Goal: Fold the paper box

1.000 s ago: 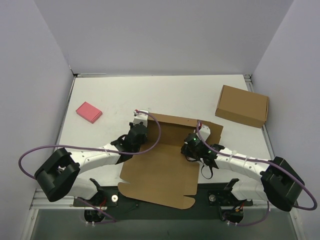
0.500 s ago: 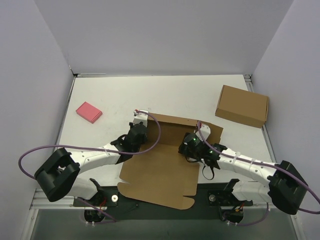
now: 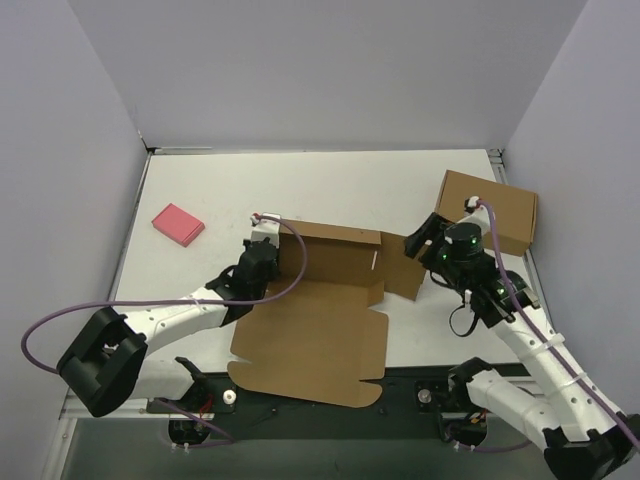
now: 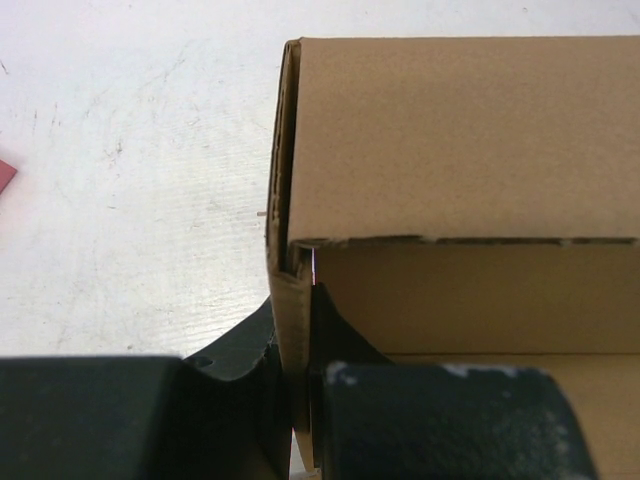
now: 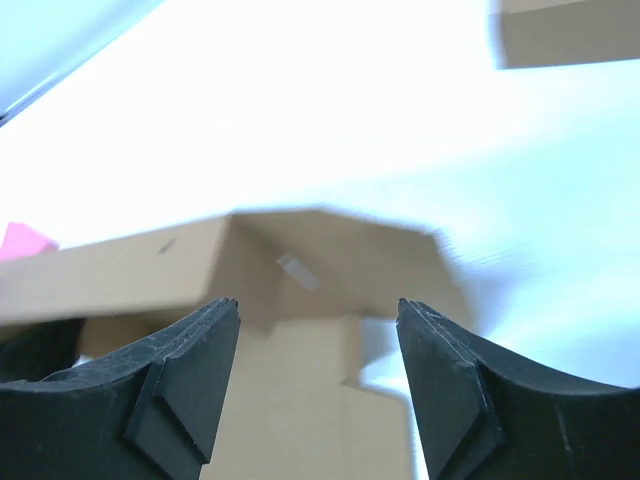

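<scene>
Cardboard looks light, stiff yet creasable: our left fingers [image 4: 342,338] pinch the left wall of the paper box [image 3: 310,340], right fingers [image 5: 185,375] gaping empty.

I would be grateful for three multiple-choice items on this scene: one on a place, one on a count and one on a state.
1. The pink block lies: A. on the table, left part; B. in a gripper; C. atop a box.
2. Brown cardboard things on the table: A. one; B. two; C. four.
3. The right gripper is: A. open and empty; B. shut on the block; C. out of view.
Answers: 1 A, it lies bare at the left; 2 B, the paper box and the second box; 3 A, its fingers stand apart, nothing between.
</scene>
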Controlling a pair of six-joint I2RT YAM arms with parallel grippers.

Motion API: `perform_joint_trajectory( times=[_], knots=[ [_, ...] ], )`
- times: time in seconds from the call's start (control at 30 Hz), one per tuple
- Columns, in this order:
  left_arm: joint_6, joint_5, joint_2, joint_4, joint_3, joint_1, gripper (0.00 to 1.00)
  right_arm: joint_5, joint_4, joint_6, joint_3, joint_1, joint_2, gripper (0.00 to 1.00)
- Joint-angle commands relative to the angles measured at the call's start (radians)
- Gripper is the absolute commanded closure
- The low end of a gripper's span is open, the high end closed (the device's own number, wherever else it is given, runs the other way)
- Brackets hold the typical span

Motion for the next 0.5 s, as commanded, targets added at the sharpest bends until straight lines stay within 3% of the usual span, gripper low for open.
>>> perform_joint_trajectory(
  times=[0.0,0.1,0.2,0.47],
  knots=[
    [0.007,0.039,-0.036,0.056,-0.013,0.007,1.00,-0.131,-0.042,-0.117,-0.021,-0.255,0.023,0.35],
    [0.008,0.039,-0.043,0.056,-0.017,0.007,1.00,-0.288,0.063,-0.124,-0.085,-0.447,0.066,0.36],
    [0.005,0.036,-0.049,0.054,-0.022,0.009,1.00,-0.371,0.168,-0.122,-0.153,-0.542,0.119,0.37],
    [-0.007,0.016,-0.045,0.036,-0.014,0.012,1.00,-0.560,0.415,-0.021,-0.345,-0.524,0.253,0.38]
  ],
)
